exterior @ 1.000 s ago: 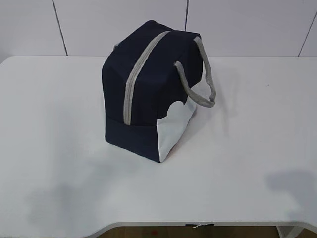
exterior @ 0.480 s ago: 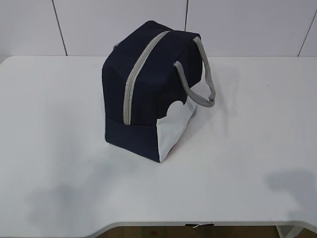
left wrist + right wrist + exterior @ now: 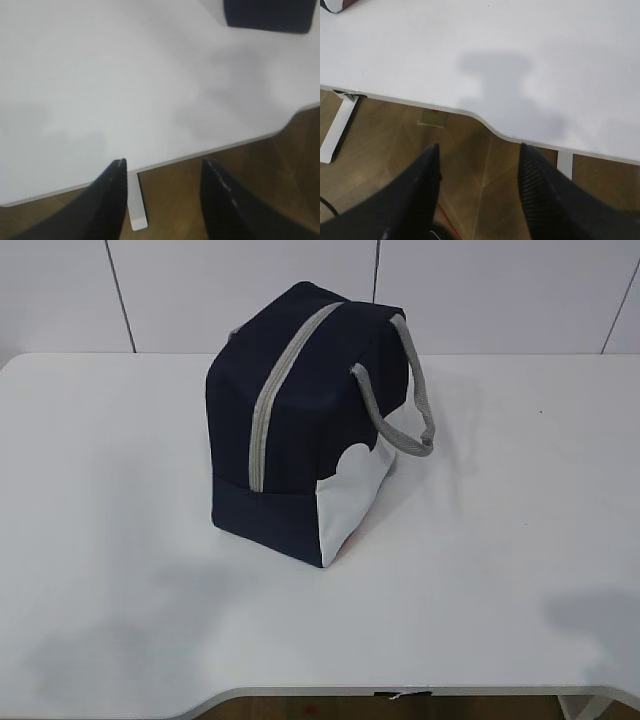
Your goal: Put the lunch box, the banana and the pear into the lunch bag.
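Both the left pincer and the right pincer stood spread and empty, far before the zipped bag; a careless pull on the zipper could tip it.

A white table spreads out ahead of me, its front edge curving inward at the middle. Beyond it rises a wall of pale panels split by thin dark seams. Beneath me lies brown wooden flooring, where a white table leg stands.
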Available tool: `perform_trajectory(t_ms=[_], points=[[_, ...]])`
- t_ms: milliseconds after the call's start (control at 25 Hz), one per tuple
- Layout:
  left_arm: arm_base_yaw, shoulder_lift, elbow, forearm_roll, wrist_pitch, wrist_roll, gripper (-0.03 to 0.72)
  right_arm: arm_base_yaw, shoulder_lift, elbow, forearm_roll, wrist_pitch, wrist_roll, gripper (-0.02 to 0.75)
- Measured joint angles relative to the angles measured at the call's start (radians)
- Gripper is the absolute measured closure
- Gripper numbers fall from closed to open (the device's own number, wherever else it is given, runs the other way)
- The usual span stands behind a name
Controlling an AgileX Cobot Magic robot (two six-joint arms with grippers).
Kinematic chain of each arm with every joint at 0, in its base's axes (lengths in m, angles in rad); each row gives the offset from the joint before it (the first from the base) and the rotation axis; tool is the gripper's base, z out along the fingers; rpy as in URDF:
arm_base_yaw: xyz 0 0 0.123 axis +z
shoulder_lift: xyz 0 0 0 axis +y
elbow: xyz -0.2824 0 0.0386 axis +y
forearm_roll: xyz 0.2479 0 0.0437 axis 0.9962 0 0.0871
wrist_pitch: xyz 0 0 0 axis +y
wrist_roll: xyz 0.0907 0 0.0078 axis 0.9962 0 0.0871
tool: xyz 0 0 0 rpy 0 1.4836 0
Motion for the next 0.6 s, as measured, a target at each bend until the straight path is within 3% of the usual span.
perform_trajectory(t_ms=[360, 600], points=[[0.240, -0.188, 0.000, 0.000, 0.005, 0.000, 0.327, -0.047, -0.154, 0.000, -0.002, 0.000, 0.002, 0.325], [0.271, -0.189, 0.004, 0.000, 0.009, 0.000, 0.327, -0.047, -0.154, 0.000, -0.002, 0.000, 0.002, 0.325]])
